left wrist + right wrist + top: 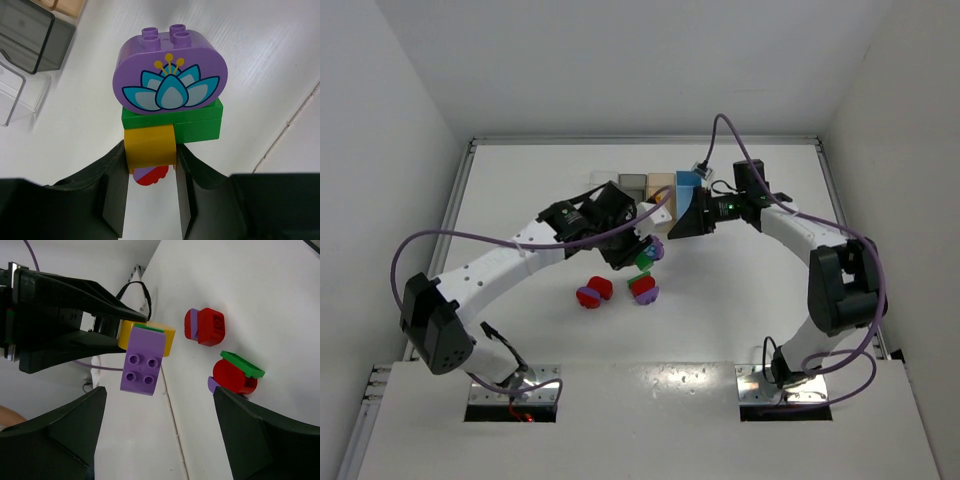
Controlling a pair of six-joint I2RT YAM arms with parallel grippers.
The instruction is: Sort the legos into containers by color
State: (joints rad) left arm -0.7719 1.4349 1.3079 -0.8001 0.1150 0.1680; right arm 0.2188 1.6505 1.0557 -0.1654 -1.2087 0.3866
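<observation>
Purple brick (143, 365) turns its studs toward the right gripper (159, 405)!
Left gripper (150, 155) clamps the yellow brick (149, 146); right jaws gape wide.

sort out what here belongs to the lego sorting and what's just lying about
Job: purple flower brick, green brick, yellow brick in left tool; red-purple pair; red-green-purple clump; clear bin, grey bin, tan bin, blue bin.
Just about: purple cables, base plates.
</observation>
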